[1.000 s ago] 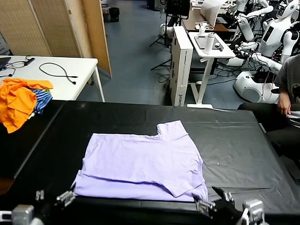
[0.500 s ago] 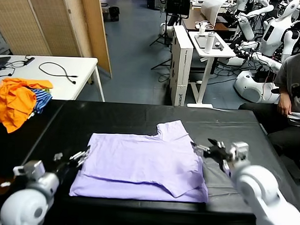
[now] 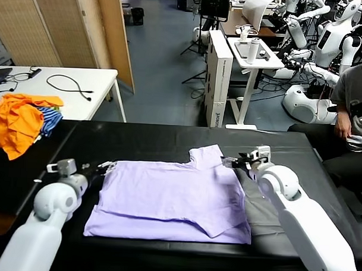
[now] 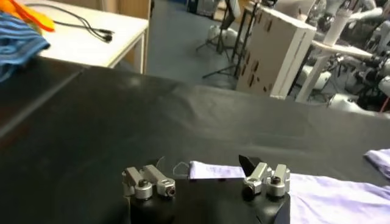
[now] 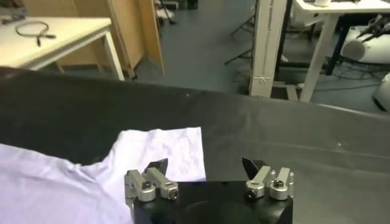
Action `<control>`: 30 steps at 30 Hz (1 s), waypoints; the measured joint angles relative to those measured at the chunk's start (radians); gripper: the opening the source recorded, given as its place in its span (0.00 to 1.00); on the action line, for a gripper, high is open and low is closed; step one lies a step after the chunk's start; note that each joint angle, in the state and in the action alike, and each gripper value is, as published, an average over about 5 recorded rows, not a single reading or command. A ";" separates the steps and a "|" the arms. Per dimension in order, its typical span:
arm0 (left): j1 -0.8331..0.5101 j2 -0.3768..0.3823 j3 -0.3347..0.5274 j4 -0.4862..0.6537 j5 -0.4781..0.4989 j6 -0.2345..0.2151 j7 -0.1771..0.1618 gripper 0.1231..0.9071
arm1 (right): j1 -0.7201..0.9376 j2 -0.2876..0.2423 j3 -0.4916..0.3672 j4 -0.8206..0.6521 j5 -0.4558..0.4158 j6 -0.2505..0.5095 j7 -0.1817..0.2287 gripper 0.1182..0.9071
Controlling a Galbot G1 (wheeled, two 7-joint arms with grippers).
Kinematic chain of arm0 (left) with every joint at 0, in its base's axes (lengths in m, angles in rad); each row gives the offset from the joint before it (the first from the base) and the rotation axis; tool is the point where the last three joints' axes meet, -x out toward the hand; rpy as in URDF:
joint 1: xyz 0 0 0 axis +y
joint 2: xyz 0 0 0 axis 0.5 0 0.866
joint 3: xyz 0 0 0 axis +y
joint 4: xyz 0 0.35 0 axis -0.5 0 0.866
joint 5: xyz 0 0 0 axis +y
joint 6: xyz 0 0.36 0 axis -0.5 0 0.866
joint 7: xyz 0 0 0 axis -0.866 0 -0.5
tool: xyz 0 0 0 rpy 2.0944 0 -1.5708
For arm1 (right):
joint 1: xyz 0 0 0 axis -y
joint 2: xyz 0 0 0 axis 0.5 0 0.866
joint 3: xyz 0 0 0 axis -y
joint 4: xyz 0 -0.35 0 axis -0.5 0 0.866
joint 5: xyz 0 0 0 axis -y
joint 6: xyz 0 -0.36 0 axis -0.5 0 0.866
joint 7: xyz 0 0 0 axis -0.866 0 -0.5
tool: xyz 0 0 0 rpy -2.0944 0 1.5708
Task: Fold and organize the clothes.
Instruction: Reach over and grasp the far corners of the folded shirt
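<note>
The lavender T-shirt [image 3: 173,197] lies flat in the lower middle of the head view on the black table [image 3: 169,141], partly folded, with one sleeve [image 3: 209,156] poking up toward the frame's center. Its lower hem runs close along the table's near edge, and its left edge stops short of the table's left side, leaving a strip of bare black surface there.

The left gripper [image 3: 105,167] sits at the shirt's upper left corner, center-left in the head view. In the left wrist view its jaws stand wide apart [image 4: 204,176], holding nothing, with the shirt's pale corner [image 4: 210,170] showing just between and beyond the fingertips.

The right gripper [image 3: 235,162] is right of center in the head view, just beside the raised sleeve. From the right wrist view its jaws are also spread wide and empty [image 5: 206,170], the sleeve's edge [image 5: 164,152] lying directly ahead of the fingers.

Plenty of bare black table stretches behind the shirt and off to the right. In the upper left of the head view, a heap of orange garments [image 3: 18,121] rests against a striped cloth [image 3: 49,120], well apart from the shirt, with a white table [image 3: 75,99] behind.
</note>
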 joint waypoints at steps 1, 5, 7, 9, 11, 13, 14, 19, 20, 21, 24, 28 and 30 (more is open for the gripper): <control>-0.013 0.000 0.012 0.017 0.002 -0.001 0.001 1.00 | 0.004 0.001 -0.004 -0.007 0.000 0.000 -0.001 1.00; -0.052 0.001 0.048 0.063 0.011 -0.003 0.005 1.00 | 0.013 0.003 -0.018 -0.029 -0.001 0.000 -0.007 1.00; -0.061 0.002 0.060 0.074 0.013 -0.003 0.006 1.00 | 0.016 0.006 -0.025 -0.037 -0.004 0.000 -0.011 1.00; -0.065 0.002 0.067 0.080 0.015 -0.004 0.007 1.00 | 0.021 0.010 -0.033 -0.044 -0.008 0.000 -0.015 1.00; -0.065 0.002 0.071 0.084 0.019 -0.005 0.009 1.00 | 0.026 0.015 -0.039 -0.051 -0.013 0.000 -0.017 0.99; -0.062 0.003 0.074 0.085 0.026 -0.007 0.012 1.00 | 0.031 0.020 -0.045 -0.057 -0.019 0.000 -0.018 0.97; -0.060 0.004 0.074 0.085 0.030 -0.007 0.015 0.99 | 0.033 0.022 -0.048 -0.060 -0.021 0.000 -0.018 0.97; -0.045 0.007 0.076 0.077 0.053 -0.010 0.028 0.83 | 0.036 0.033 -0.062 -0.066 -0.025 0.000 -0.019 0.84; -0.041 0.008 0.076 0.074 0.054 -0.011 0.029 0.75 | 0.036 0.033 -0.063 -0.066 -0.025 0.000 -0.019 0.81; -0.037 0.009 0.076 0.070 0.055 -0.012 0.029 0.68 | 0.035 0.033 -0.064 -0.066 -0.025 0.000 -0.020 0.76; -0.026 0.014 0.076 0.062 0.058 -0.014 0.032 0.44 | 0.033 0.033 -0.065 -0.069 -0.025 0.000 -0.024 0.61; -0.014 0.018 0.075 0.057 0.066 -0.017 0.042 0.16 | 0.032 0.033 -0.062 -0.081 -0.028 0.000 -0.027 0.33; -0.010 0.018 0.075 0.057 0.071 -0.019 0.049 0.06 | 0.031 0.034 -0.059 -0.085 -0.030 0.000 -0.028 0.22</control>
